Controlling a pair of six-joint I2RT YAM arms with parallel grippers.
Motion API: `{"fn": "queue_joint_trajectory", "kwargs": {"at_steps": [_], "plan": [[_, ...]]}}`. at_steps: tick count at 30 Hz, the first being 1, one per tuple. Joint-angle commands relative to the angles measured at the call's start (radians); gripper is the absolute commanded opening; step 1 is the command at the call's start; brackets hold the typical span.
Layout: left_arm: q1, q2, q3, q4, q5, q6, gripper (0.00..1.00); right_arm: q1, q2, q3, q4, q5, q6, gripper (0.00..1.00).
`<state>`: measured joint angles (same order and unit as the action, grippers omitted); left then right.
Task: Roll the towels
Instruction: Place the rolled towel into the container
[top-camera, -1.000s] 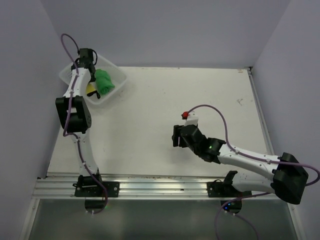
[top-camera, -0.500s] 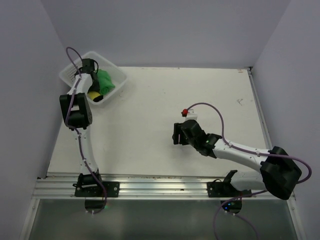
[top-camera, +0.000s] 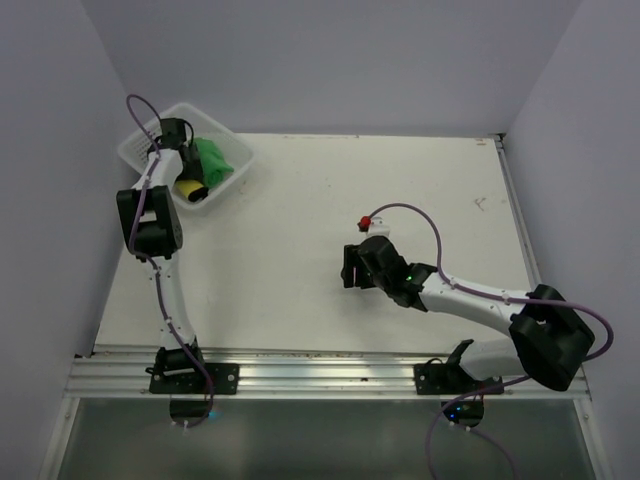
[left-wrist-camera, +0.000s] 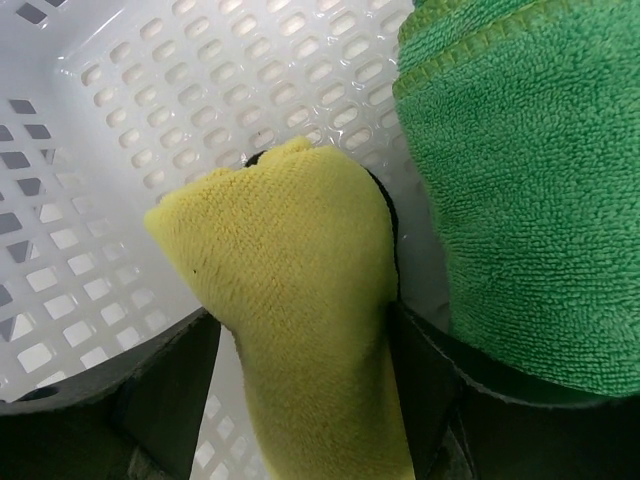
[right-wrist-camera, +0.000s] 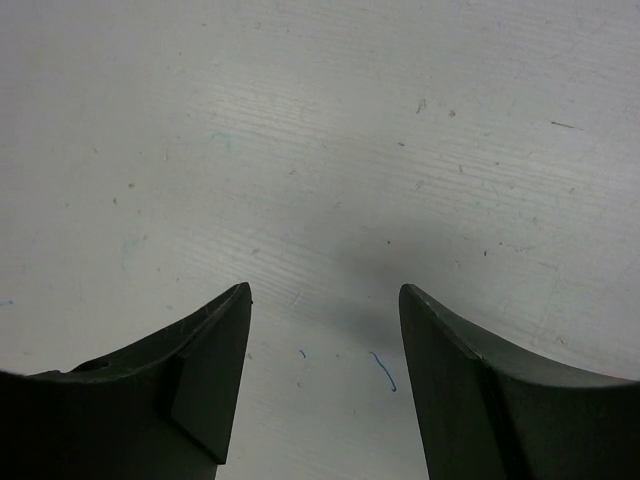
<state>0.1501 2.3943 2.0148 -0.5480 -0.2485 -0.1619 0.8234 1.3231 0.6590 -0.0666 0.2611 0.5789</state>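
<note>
Yellow towel (left-wrist-camera: 290, 260): a small cloth of yellow waffle-textured fabric, bunched into a thick fold. A dark edge shows along one side. It lies inside the white perforated plastic basket (left-wrist-camera: 200, 90), against the basket floor.
Green towel (left-wrist-camera: 520, 200): a small bright green terry cloth with a stitched hem. It lies bundled in the same basket, just beside the yellow one with a narrow gap between them.
Basket position: far left corner of the white surface (right-wrist-camera: 320, 120), as seen from above.
Handling, judged: both cloths are light, soft and limp. They sag and unfold if lifted by one corner. Neither is fragile or slippery; the pile gives the fingers good friction.
Hold point, judged: pinch across the full thickness of the bundle, near its middle, so that the layers stay together. Grip a hem or corner only to spread a cloth flat.
Left hand (left-wrist-camera: 305, 360): reaches down into the basket. Its jaws stand well apart and straddle the yellow towel. One finger lies against the cloth. A sliver of basket shows between the other finger and the cloth, so no clamp is judged to be acting.
Right hand (right-wrist-camera: 325, 340): wide open and holding nothing. It hovers low over bare surface near the middle, well apart from the basket.
Risk, judged: a loose bundle can unroll when the fingers draw clear.
</note>
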Motion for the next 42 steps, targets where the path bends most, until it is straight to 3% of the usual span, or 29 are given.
{"fn": "queue_joint_trajectory", "kwargs": {"at_steps": [1,6,10,17,20,21,24,26,30,35,39,42], "plan": [[0.016,-0.073,-0.010,0.005,-0.002,-0.004,0.72,-0.004,-0.012,0.045,0.016,-0.022,-0.005,0.64],[0.020,-0.112,-0.007,-0.010,-0.012,-0.004,0.65,-0.004,-0.024,0.047,0.011,-0.029,0.009,0.64],[0.020,-0.158,-0.051,0.016,-0.008,-0.007,0.65,-0.004,-0.035,0.047,0.002,-0.042,0.009,0.64],[0.020,-0.224,-0.044,0.022,0.054,-0.021,0.78,-0.004,-0.039,0.063,-0.012,-0.056,0.009,0.64],[0.019,-0.288,-0.051,0.022,0.162,-0.044,0.79,-0.004,-0.051,0.092,-0.035,-0.062,-0.029,0.66],[0.019,-0.311,-0.051,0.017,0.275,-0.053,0.79,-0.012,-0.050,0.114,-0.054,-0.068,-0.051,0.66],[-0.003,-0.492,-0.183,0.107,0.402,-0.111,0.80,-0.081,-0.024,0.214,-0.156,-0.114,-0.091,0.68],[-0.052,-0.654,-0.336,0.206,0.397,-0.111,0.81,-0.119,-0.036,0.255,-0.188,-0.137,-0.106,0.68],[-0.156,-0.865,-0.566,0.241,0.342,-0.093,0.81,-0.216,-0.062,0.329,-0.266,-0.189,-0.139,0.70],[-0.247,-1.159,-0.904,0.414,0.400,-0.119,0.81,-0.335,-0.087,0.352,-0.305,-0.252,-0.133,0.70],[-0.294,-1.253,-1.120,0.442,0.401,-0.107,0.88,-0.398,-0.163,0.349,-0.347,-0.188,-0.165,0.72],[-0.345,-1.279,-1.147,0.413,0.358,-0.085,0.89,-0.444,-0.191,0.356,-0.381,-0.171,-0.168,0.73]]}}
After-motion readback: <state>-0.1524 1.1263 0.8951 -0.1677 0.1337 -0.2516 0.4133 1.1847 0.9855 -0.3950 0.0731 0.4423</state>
